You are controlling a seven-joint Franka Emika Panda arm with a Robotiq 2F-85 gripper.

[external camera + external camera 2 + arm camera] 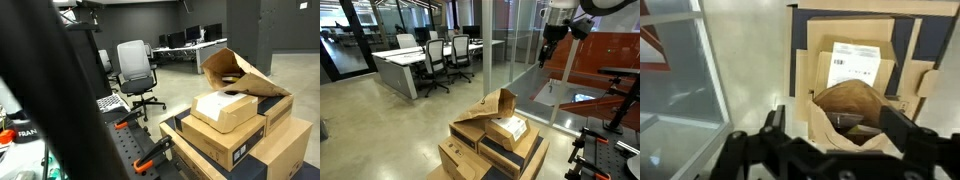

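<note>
One gripper (548,57), jaws apart | above paper bag (503,103) | on boxes (465,160)

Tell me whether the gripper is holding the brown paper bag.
No: in an exterior view the gripper hangs open well above the brown paper bag on the stacked boxes, touching nothing.

Tan cardboard box (226,117) (white label (855,66))

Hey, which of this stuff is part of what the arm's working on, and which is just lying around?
Part of the work: paper bag; labelled box.
Lying about: box stack beneath them; office chairs; desk; glass wall.
</note>
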